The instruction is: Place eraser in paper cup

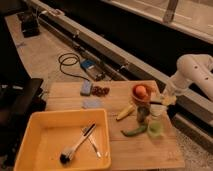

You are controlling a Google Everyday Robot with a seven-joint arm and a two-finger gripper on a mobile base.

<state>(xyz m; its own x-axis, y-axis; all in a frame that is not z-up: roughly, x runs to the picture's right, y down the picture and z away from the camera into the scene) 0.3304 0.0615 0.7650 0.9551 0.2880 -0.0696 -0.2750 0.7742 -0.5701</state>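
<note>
Roughly, per item:
Surface: wooden top (150, 150), things spread over it.
Arm: white arm (192, 72) comes in from the right edge, bent down toward the surface's right rim.
Tool: tool (167, 98) low at the right rim, just right of the bowl; spread or pinching, cannot tell.
Eraser: a pale tan flat piece (169, 100) sits at the tool's tip, the eraser or part of the tool, cannot tell; the eraser's dark face not made out.
Cup: pale rim of the paper cup (156, 111) just below and left of the tool, beside the grey cylinder.
Green cup: translucent green cup (155, 129) in front of the paper cup, near the right edge.
Cylinder: small dark cylinder (142, 114) between bowl and green cup.
Bowl: orange bowl (142, 93) with round fruit in it, back right.
Banana: yellow (125, 112), left of the cylinder.
Pepper: green pod (133, 131) in front of the banana.
Tray: yellow tub (35, 130) front left, brush (76, 146) and a thin utensil inside.
Pad: blue-grey pad (86, 88) back left, red cluster (101, 90) beside it.
Cloth: pale square (92, 103) just in front of the pad.
</note>
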